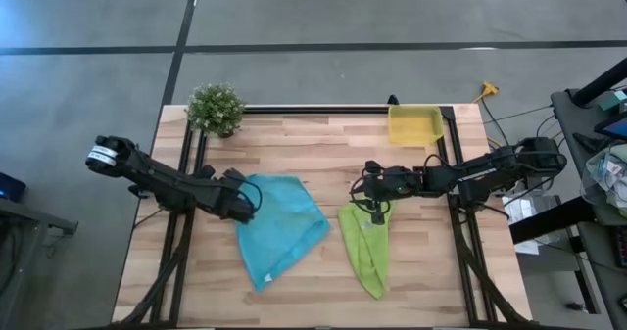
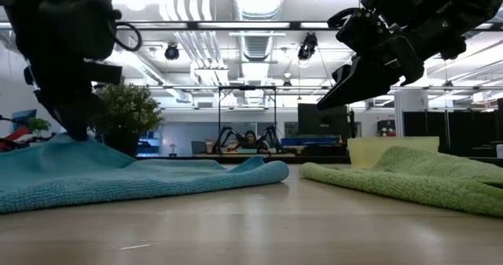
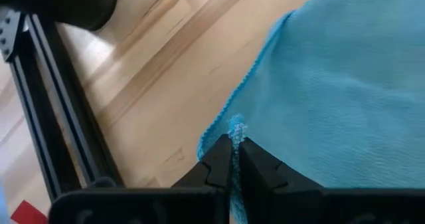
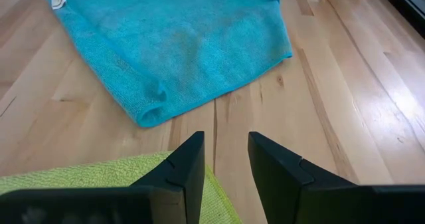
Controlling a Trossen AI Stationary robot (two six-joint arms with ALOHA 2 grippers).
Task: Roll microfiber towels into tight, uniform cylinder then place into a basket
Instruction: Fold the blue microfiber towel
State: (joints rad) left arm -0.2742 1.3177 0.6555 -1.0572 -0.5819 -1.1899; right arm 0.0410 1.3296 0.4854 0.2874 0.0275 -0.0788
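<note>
Flat on the wooden counter (image 1: 323, 281) lie both microfiber towels, unrolled: the turquoise towel (image 1: 279, 227) on the left half and the lime-green towel (image 1: 365, 247) just right of centre, folded into a narrow wedge, the two apart. The left claw (image 3: 234, 151) is pressed together, pinching the turquoise towel's edge at its left corner. The right claw (image 4: 224, 159) hovers over the green towel's upper end with its fingers spread and nothing between them. The yellow basket (image 1: 414, 125) sits at the counter's far edge, beyond the green towel. A small potted plant (image 1: 215, 108) stands at the far left corner.
</note>
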